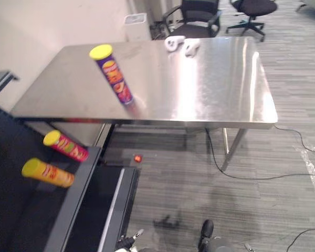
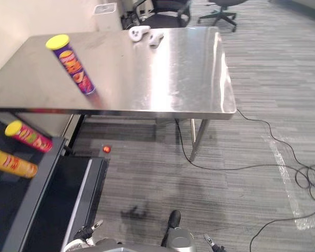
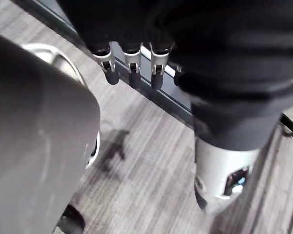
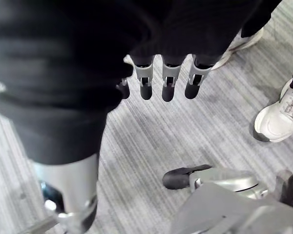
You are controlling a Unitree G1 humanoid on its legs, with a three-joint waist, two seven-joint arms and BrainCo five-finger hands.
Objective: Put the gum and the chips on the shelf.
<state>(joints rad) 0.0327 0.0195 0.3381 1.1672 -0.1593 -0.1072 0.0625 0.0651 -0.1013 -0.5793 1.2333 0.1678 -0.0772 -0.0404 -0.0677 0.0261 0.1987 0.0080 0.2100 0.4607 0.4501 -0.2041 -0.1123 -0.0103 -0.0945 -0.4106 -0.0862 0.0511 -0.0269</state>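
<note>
Both hands hang low, over the grey striped floor (image 4: pixel 151 146). Left hand (image 3: pixel 157 68): its fingers are straight and side by side, a little apart, and they hold nothing. Its thumb (image 3: pixel 219 180) sticks out on its own. Right hand (image 4: pixel 168 83): its fingers are straight in a row too, with small gaps, and they hold nothing. A person's white shoes (image 4: pixel 278 114) stand on the floor near this hand.

Next comes a dark shelf (image 1: pixel 68 218) on the robot's left. Two chips cans stand upright on it. One is the yellow chips can (image 1: pixel 47 172), nearer to the robot. The other is the red chips can (image 1: pixel 65 146), just past it, close to the shelf's edge. They do not touch.

Past the shelf stands a shiny steel table (image 1: pixel 215 79). A purple chips can (image 1: pixel 114 76) with a yellow lid stands on it, near the front edge, on the left part. Two white controllers (image 1: pixel 174 42) lie at the far side of the table. Behind it are black office chairs (image 1: pixel 197 16) and a white box (image 1: pixel 136 26) by the wall.
</note>
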